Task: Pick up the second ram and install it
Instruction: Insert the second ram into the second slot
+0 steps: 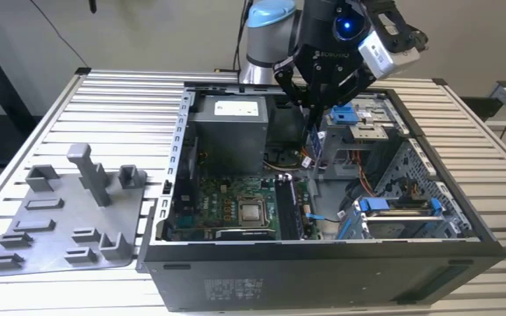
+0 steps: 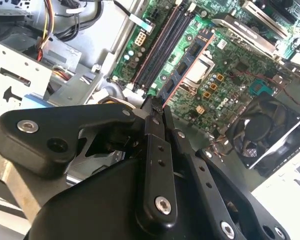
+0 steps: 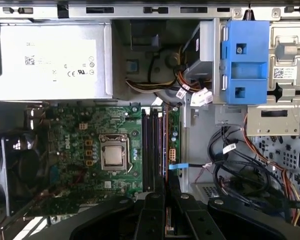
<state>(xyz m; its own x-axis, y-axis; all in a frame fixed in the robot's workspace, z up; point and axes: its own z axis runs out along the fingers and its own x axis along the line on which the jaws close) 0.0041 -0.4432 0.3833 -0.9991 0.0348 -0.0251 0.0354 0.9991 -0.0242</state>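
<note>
Misalignment looks the likeliest trouble, since the second ram (image 2: 184, 64), a long thin near-black memory stick, hangs above the black memory slots (image 3: 149, 145) of the green motherboard (image 3: 85, 130), pinched between the pressed-together fingers of the black metal gripper (image 2: 152, 106), and any tilt could jam it against a slot's wall.

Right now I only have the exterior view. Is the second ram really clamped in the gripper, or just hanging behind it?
Observer: Clamped. In the second wrist view the gripper is shut on one end of the second ram, chip face showing.
Operator: Is it square to the slots?
Observer: In the first wrist view it shows edge-on, parallel with the memory slots, along their side away from the processor.
</note>
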